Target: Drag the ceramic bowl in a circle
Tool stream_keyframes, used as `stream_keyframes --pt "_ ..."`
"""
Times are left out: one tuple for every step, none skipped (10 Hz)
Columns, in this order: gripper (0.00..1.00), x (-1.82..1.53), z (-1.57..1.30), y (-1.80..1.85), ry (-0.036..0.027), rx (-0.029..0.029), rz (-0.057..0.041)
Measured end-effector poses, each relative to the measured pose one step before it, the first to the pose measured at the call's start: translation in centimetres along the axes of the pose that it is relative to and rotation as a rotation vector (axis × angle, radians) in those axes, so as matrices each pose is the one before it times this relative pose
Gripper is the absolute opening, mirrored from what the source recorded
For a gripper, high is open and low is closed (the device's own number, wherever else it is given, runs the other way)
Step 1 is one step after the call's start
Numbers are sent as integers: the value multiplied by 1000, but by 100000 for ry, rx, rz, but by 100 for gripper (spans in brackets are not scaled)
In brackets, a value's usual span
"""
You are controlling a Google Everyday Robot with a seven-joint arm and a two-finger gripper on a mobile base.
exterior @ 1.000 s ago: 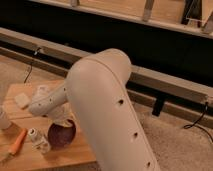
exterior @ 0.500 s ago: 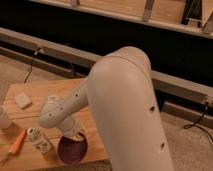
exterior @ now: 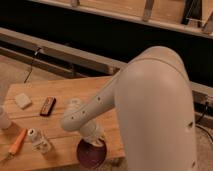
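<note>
Writing cannot be made out on any item. Pale wooden bench (exterior: 60, 95) fills the lower left, a dark wall and ledge behind. At bottom centre, the ceramic bowl (exterior: 89, 154) is seen near the bench's front edge, the gripper (exterior: 93, 140) set upon it; cannot tell its state.

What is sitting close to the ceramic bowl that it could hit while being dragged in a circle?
The pincer is down on the ceramic bowl at the table's front edge, nothing between them. The small bottle, lying to the bowl's left, is the nearest thing in the path, with the orange carrot beyond it.
</note>
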Motion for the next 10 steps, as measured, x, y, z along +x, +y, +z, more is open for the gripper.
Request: stream_keyframes --pt "0 379 802 -1472 1257 341 4783" --pt "0 -311 923 -2618 653 1060 7645" --pt "0 -555 472 -1881 4 851 5315" --pt "0 -1304 130 -2214 -1095 1418 6002" --pt "0 -2178 -277 -2696 -2503 2435 6748" --pt "0 -2390 -677 -1939 -3689 2460 4453" --pt "0 -2552 -1120 -981 -4960 1861 2157" --pt "0 -2271 -1138 -328 -4612 1049 923" --pt "0 -3289 -1364 379 -6219 95 901" --pt "0 -1617 -264 621 -2701 -844 932"
